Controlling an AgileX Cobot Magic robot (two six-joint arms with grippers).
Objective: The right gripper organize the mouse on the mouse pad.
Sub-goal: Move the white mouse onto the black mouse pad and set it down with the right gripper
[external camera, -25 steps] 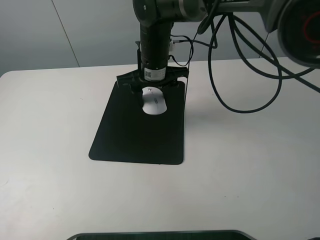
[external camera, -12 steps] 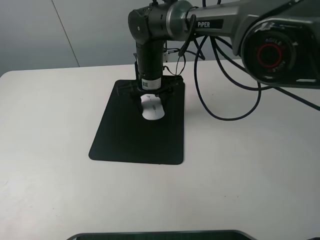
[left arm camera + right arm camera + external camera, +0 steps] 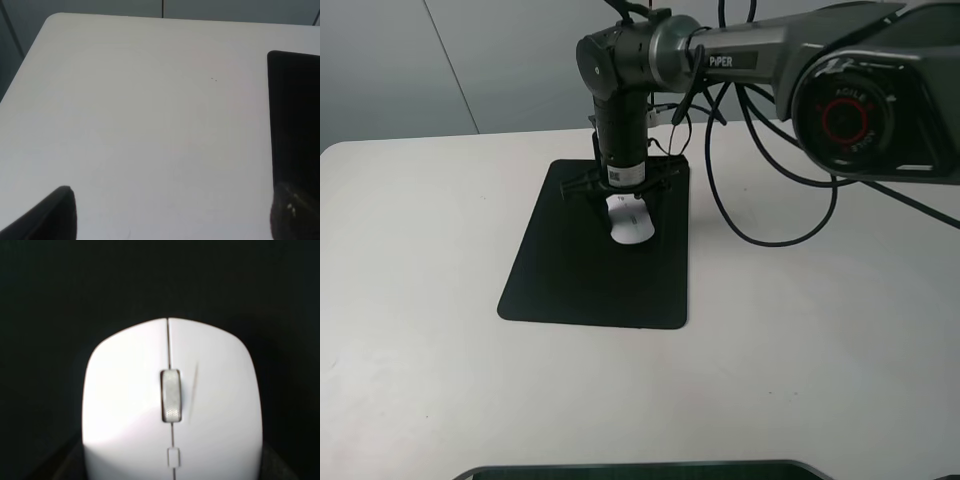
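Note:
The white mouse [image 3: 631, 228] sits on the upper middle of the black mouse pad [image 3: 585, 275], its rear under the claw. My right gripper [image 3: 626, 205] points straight down over it from the black PiPER arm [image 3: 720, 60], jaws on either side of the mouse's rear. The right wrist view is filled by the mouse [image 3: 170, 405], grey scroll wheel centred, against the black pad [image 3: 160, 275], with the dim fingers [image 3: 62, 465] at its flanks. My left gripper [image 3: 172, 200] is open over bare table, with the pad's edge [image 3: 295, 125] beside it.
The white table [image 3: 820, 330] surrounds the pad. Black cables [image 3: 760, 215] hang from the right arm and loop over the table to the right of the pad. A dark flat edge [image 3: 640, 470] runs along the table's front. A grey wall stands behind.
The right arm has swung lower, its upper link now in view. The gripper and the mouse have shifted slightly toward the front and right on the pad.

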